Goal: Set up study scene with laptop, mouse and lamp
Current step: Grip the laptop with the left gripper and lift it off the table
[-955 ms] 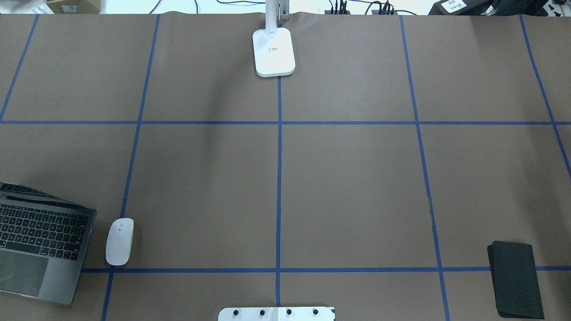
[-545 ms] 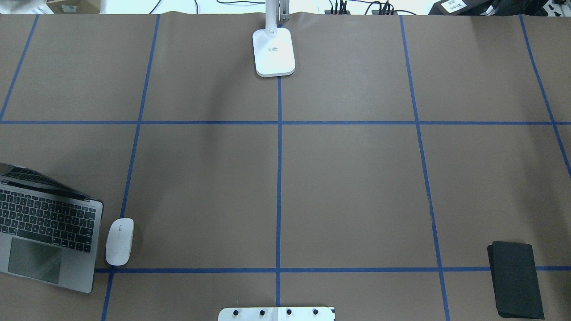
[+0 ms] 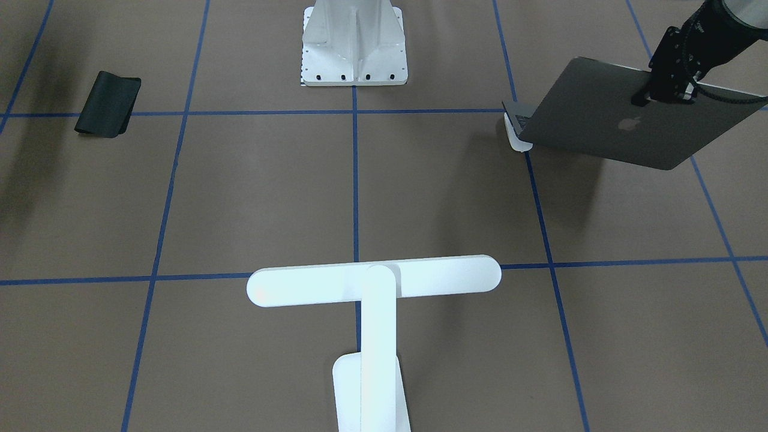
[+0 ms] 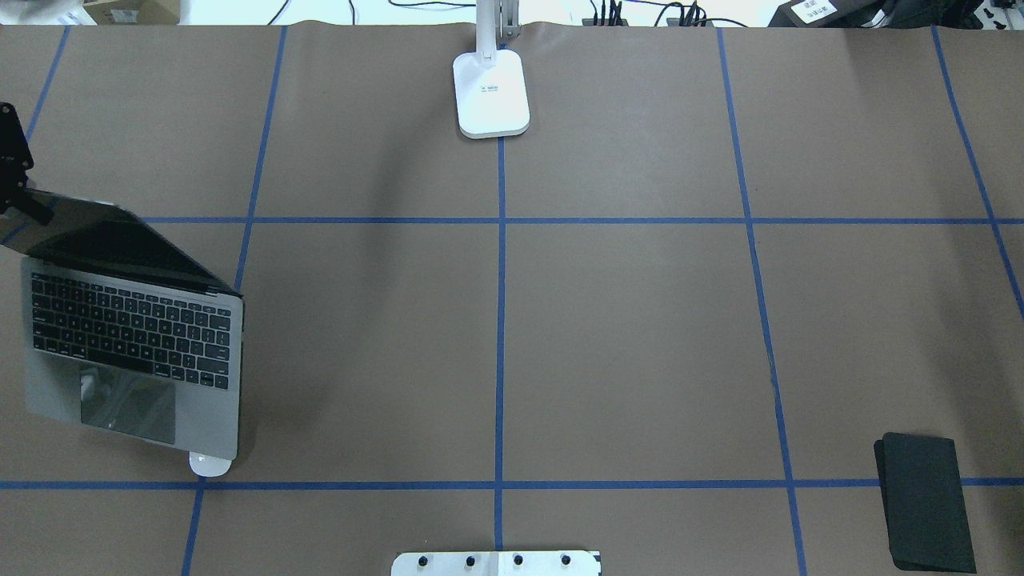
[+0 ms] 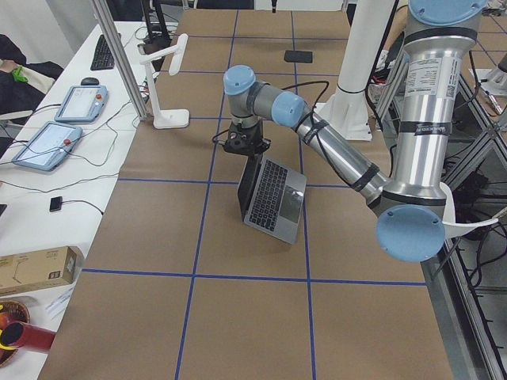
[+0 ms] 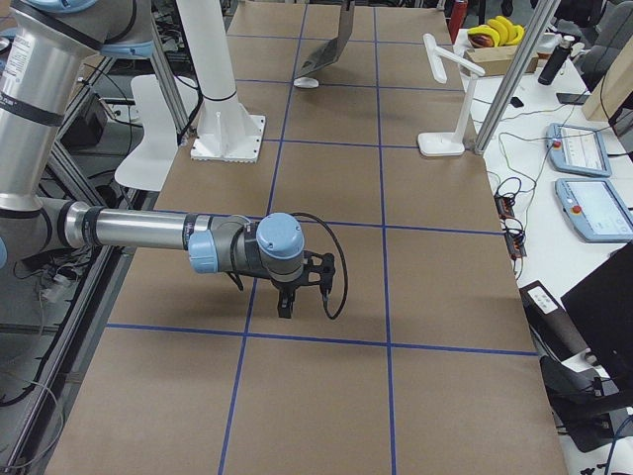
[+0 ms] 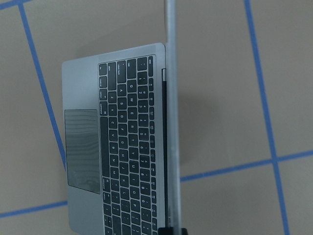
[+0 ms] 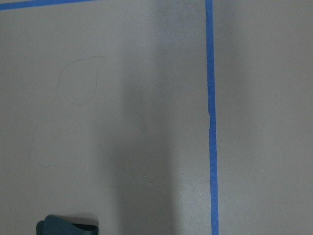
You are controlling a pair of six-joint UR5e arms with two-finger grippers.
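Note:
The open grey laptop (image 4: 132, 352) hangs tilted above the table at the left, held by the top edge of its lid. My left gripper (image 4: 14, 188) is shut on that lid edge, also seen from the front (image 3: 651, 90) above the apple logo. The lid (image 7: 170, 98) shows edge-on in the left wrist view, beside the keyboard. Only a sliver of the white mouse (image 4: 210, 465) shows under the laptop's front corner. The white lamp (image 3: 372, 282) stands at the far middle edge. My right gripper (image 6: 287, 305) points down over bare table; it is open.
A flat black mat (image 4: 924, 500) lies at the near right. The white ribbed mount (image 4: 496, 562) sits at the near middle edge. Blue tape lines divide the brown table cover (image 4: 632, 344) into squares. Tablets and cables lie on a side bench (image 6: 584, 168).
The laptop has risen and moved right and away from the robot, and now covers most of the mouse. My left gripper has come into the overhead view at the lid's top edge.

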